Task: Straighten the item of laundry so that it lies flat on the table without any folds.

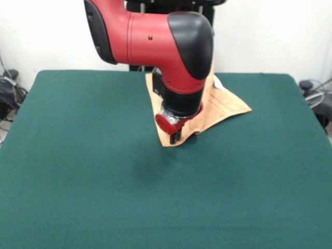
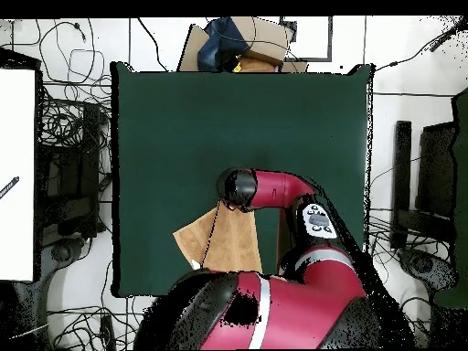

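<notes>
Here the towel (image 1: 228,106) lies on the dark green desk (image 1: 78,171) toward the robot's side, well away from the camera-side edge in the front view. It is not flat: it shows as a bunched, roughly triangular shape with one corner pointing out to the picture's right and another pointing toward the camera, and a small white tag (image 1: 218,83) peeks out near the arm. In the overhead view the cloth reads as two overlapping panels beside the robot's base, so at least one layer seems doubled over.

The end effector (image 1: 175,136) is down at the camera-side corner of the towel, its dark tip touching or just above the cloth. I cannot tell whether it is grasping the fabric or released, though the wrist does not hide the tip in the front view.

Judging by this, the step in hand is taking hold of that corner. The next move probably calls for a firm pinch on only the top layer, then a pull outward across the desk, away from the bunched part, to open the fold.
</notes>
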